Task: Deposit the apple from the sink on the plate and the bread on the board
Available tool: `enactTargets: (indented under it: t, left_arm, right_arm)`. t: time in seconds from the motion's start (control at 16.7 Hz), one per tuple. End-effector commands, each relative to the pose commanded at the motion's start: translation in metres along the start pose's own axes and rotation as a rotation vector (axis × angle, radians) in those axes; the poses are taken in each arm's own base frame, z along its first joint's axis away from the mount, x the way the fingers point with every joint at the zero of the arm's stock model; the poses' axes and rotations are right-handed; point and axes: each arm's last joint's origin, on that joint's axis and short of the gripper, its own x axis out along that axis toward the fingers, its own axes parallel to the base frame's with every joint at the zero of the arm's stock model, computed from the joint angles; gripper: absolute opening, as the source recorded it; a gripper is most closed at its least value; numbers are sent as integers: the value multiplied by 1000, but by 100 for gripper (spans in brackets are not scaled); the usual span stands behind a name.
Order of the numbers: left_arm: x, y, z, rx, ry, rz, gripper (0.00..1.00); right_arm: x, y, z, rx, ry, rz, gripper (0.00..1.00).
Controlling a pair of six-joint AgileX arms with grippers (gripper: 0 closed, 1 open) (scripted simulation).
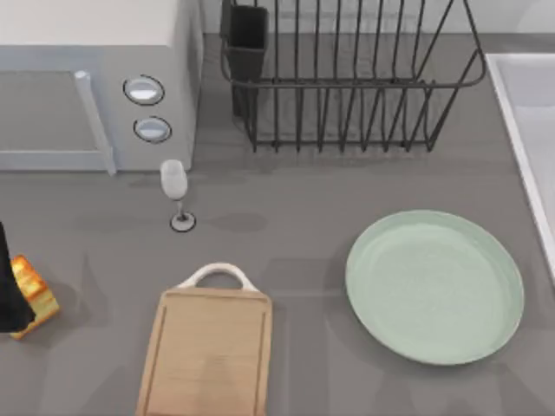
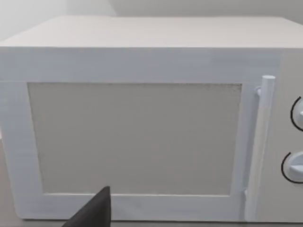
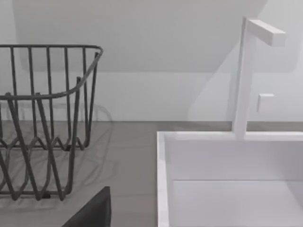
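While the left tool (image 1: 10, 299) is sitting at the desk's left edge, toward the near-left corner, it is appearing as a dark shape pressed against the bread (image 1: 33, 295); whether its fingers are closing on the bread or merely touching it, I cannot tell. The bread is lying just beside that dark shape, golden-orange top showing, well apart from the board (image 1: 208, 355).

The board is resting at the near edge, left of centre, with its white handle (image 1: 217, 276) pointing toward the far edge. The plate (image 1: 434, 286) is sitting right of centre, bare, near the sink (image 1: 529, 130), whose white rim is running along the desk's right edge. In the right wrist view the sink (image 3: 227, 184) is showing a white basin with a tap (image 3: 251, 75) standing at its back rim.

A microwave (image 1: 87, 78) is occupying the far-left corner, and the left wrist view is facing its door (image 2: 137, 137). A wire rack (image 1: 347, 78) is standing at the far edge, right of the microwave. A wine glass (image 1: 176, 195) is standing upright in front of the microwave, between it and the board.

How the right tool is standing, I cannot tell.
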Motion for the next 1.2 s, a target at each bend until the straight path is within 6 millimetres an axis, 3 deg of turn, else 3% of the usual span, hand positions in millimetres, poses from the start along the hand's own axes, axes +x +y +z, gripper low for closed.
enactTargets:
  t: [0.96,1.2]
  left_arm:
    - [0,0,0,0,0,0,100]
    - [0,0,0,0,0,0,100]
  right_arm:
    - [0,0,0,0,0,0,100]
    - [1,-2,20,-18,70,-18,100]
